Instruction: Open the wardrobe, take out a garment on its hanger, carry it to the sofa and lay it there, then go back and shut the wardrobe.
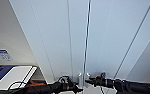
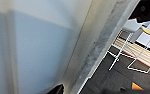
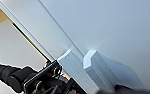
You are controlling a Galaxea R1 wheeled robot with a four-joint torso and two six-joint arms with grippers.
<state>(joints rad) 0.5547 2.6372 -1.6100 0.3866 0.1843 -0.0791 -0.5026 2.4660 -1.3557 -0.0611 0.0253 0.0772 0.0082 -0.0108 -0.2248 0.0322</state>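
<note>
The wardrobe [image 1: 73,32] stood tall and white right in front of the robot, its two flat doors meeting at a thin dark seam, and its pair of small white handles [image 1: 83,75] sat side by side low down at that seam. Both arms were in close: the left gripper [image 1: 74,88] was just beside the left handle and the right gripper [image 1: 91,81] just beside the right one, though whether either pincer was wide, narrow or clamped on a handle I couldn't tell.
</note>
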